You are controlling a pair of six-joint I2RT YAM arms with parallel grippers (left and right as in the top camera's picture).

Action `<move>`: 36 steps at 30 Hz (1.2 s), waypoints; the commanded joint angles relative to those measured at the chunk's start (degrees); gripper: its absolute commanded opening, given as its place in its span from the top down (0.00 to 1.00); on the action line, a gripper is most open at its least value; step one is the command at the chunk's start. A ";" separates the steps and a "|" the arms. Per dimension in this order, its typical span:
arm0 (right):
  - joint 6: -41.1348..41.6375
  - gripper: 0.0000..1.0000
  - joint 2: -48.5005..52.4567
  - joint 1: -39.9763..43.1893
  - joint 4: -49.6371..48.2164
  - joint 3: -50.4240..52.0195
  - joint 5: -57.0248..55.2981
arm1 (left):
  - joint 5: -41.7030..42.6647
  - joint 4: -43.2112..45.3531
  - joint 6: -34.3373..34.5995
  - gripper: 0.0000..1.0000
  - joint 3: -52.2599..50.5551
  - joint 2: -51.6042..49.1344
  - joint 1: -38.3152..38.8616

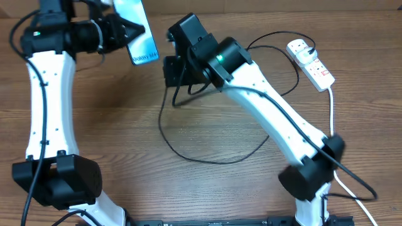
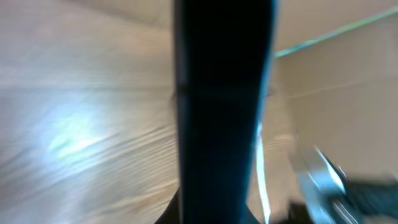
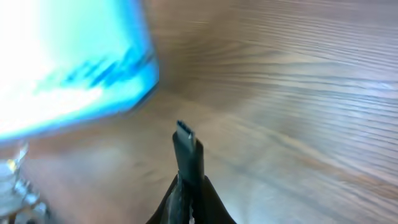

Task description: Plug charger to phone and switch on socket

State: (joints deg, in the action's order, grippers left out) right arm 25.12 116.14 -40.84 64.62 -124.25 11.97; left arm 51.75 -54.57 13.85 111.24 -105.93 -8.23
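Wooden table (image 1: 125, 125), left gripper (image 1: 130, 29) clamping raised phone (image 1: 144, 44), right gripper (image 3: 189, 190) pinching charger (image 3: 188, 149), tip near phone's edge.

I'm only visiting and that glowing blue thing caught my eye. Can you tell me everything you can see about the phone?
The phone is a slim rectangular slab with a dark edge and a lit, light blue screen bearing dark lettering near its lower end. It is held up off the wooden table at the far side, tilted, clamped in the left gripper. The charger's connector tip points toward it without touching.
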 commanded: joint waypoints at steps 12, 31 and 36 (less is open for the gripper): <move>-4.63 0.96 -2.95 -6.05 0.33 -0.46 3.89 | 27.80 1.84 -3.17 0.96 0.57 0.15 -4.33; -6.16 0.96 -6.75 -4.57 -2.43 -0.46 10.38 | 34.27 -7.10 -15.19 0.96 0.57 0.15 -4.07; -6.60 0.96 -6.78 -3.76 -2.67 -0.46 11.54 | 34.29 -7.13 -15.19 0.96 0.57 0.15 -4.09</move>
State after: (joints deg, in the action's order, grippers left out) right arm 19.42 111.68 -45.41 62.30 -124.22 21.74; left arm 82.19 -61.73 0.82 111.24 -105.93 -12.75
